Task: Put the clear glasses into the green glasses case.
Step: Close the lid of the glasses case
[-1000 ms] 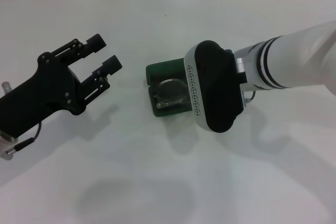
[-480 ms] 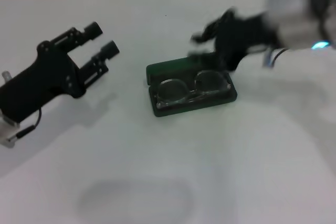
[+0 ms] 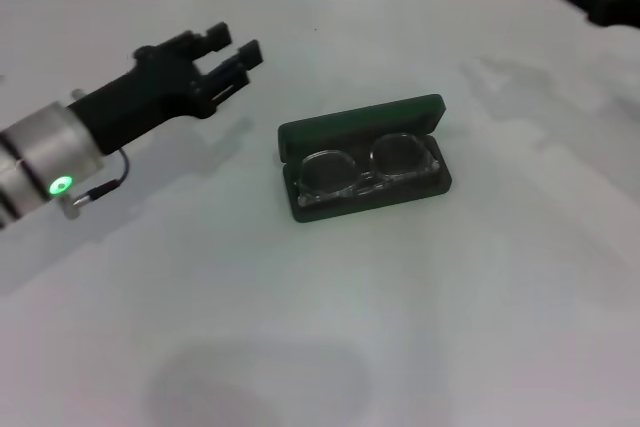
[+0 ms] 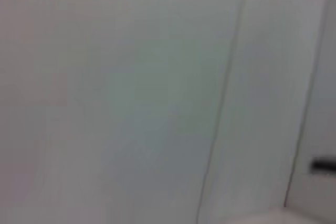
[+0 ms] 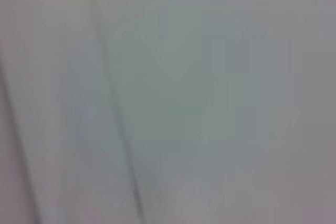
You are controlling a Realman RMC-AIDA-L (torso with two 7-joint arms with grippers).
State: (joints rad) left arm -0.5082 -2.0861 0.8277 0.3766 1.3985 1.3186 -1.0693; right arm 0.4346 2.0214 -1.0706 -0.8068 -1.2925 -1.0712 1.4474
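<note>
Inside open green glasses case (image 3: 300, 137): clear glasses (image 3: 365, 169); left claw (image 3: 228, 54) spread, right unclear.

The green glasses case (image 3: 362, 159) is showing dark green outside with a darker lining, and the clear glasses (image 3: 366, 170) inside are looking fully transparent. The left pincer (image 3: 228, 54) is showing black, its arm's silver cuff (image 3: 40, 152) glowing with a green light. The tabletop (image 3: 420, 327) is appearing plain white.
</note>
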